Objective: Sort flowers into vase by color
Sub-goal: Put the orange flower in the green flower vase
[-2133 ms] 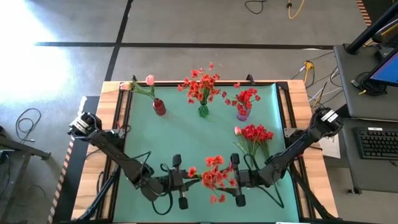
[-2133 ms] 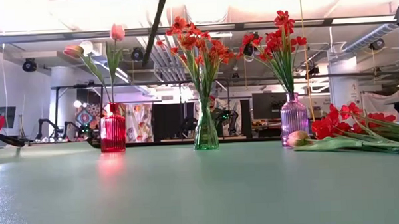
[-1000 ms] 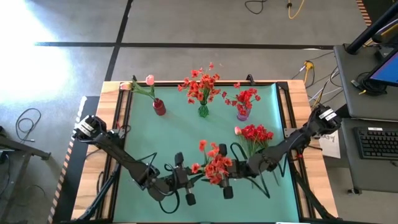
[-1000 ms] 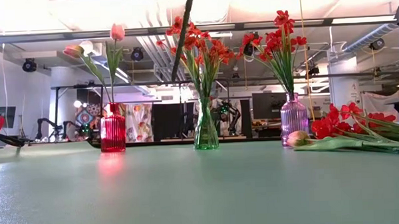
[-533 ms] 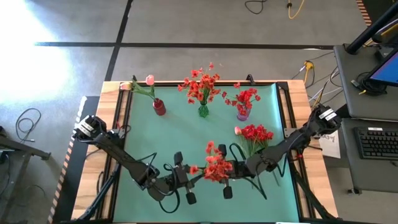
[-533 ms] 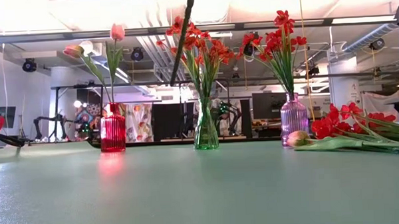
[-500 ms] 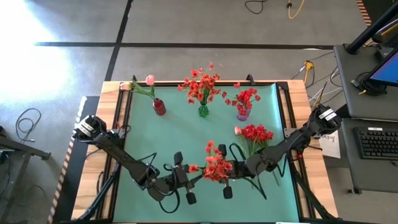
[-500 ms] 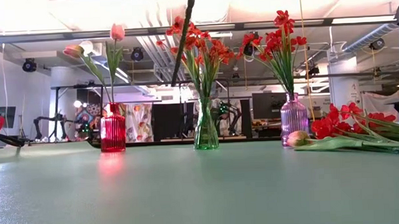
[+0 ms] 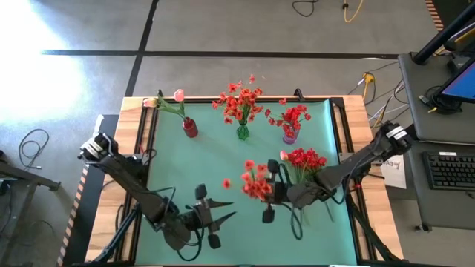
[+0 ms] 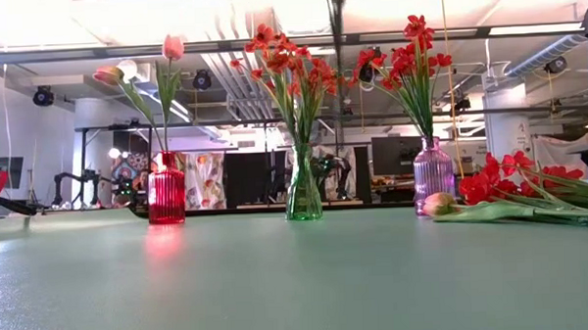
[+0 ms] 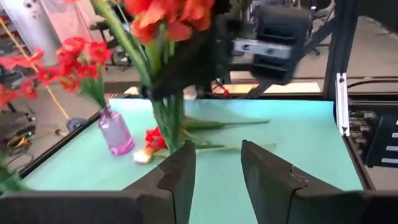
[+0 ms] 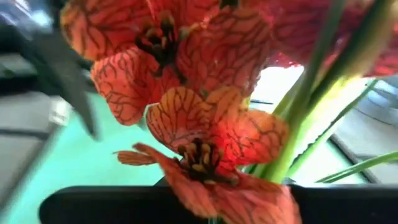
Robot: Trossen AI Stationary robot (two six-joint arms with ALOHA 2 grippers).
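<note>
My right gripper (image 9: 269, 191) is shut on a bunch of orange-red flowers (image 9: 256, 182) above the middle of the green mat. My left gripper (image 9: 214, 224) stands open near the front edge, left of the bunch, with nothing between its fingers (image 11: 180, 177). At the far edge stand three vases. The red vase (image 9: 190, 127) holds pink tulips, the green vase (image 9: 243, 132) orange-red flowers and the purple vase (image 9: 289, 135) deep red ones. More deep red flowers and a pink bud (image 9: 303, 160) lie flat on the mat at the right. My right gripper holds the orange-red bunch by its green stems (image 11: 166, 93), just under the blossoms. It comes in about level from the table's right. The blossoms (image 12: 199, 143) fill its own wrist view and hide the fingers. The bunch stands upright, clear of the mat, stems hanging below (image 11: 171, 127).
The wooden table frame (image 9: 349, 126) runs around the mat. The near left part of the mat (image 9: 178, 170) lies bare. A desk with a keyboard (image 9: 451, 170) stands off the table's right side.
My left gripper has opened and let go of the orange-red bunch. My right gripper has shut on the stems and carried the bunch toward the far edge. The bunch has tipped from slanting to upright.
</note>
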